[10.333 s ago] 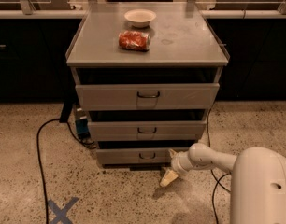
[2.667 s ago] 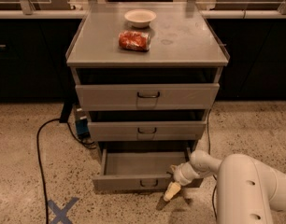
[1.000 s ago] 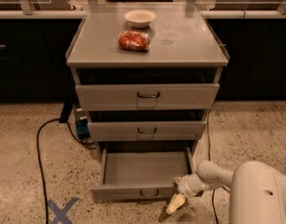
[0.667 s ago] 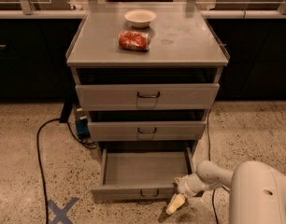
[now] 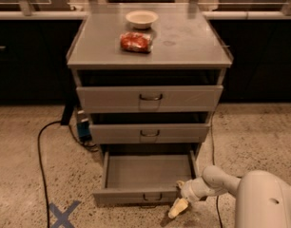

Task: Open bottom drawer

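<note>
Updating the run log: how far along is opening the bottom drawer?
Done: the bottom drawer stands pulled well out, its shallow tray exposed. In hand: the gripper sits low at the drawer's front right corner, right of the handle, not on it. Left: little, probably only backing the arm away.

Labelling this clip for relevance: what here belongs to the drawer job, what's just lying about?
Job: bottom drawer, pulled out; gripper, low by its front right corner.
Lying about: bowl and red can on the cabinet top; black cable and blue tape X on the floor.
</note>
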Tool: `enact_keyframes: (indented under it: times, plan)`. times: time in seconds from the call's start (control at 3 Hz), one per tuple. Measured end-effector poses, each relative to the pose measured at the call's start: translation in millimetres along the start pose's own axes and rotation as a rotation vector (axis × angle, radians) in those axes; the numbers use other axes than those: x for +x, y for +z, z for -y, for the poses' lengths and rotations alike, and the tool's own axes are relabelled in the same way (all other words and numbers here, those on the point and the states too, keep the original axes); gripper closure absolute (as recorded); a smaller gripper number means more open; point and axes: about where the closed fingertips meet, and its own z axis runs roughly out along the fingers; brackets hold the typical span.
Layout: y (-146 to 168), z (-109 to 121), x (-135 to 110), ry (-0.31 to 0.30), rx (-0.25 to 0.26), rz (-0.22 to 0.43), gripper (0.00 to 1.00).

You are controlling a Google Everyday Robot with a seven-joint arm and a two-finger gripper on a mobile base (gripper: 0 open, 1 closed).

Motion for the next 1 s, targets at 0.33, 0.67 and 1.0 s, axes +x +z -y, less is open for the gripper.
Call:
enact_keyframes:
  times: [0.33, 0.67, 1.0]
  plan:
    - [-1.9, -0.9, -1.6, 0.000, 0.000, 0.000, 0.00]
    - [-5.1, -7.3, 1.7, 0.021, -0.018, 0.040, 0.00]
    - [-5.1, -7.4, 1.7, 0.021, -0.018, 0.040, 0.00]
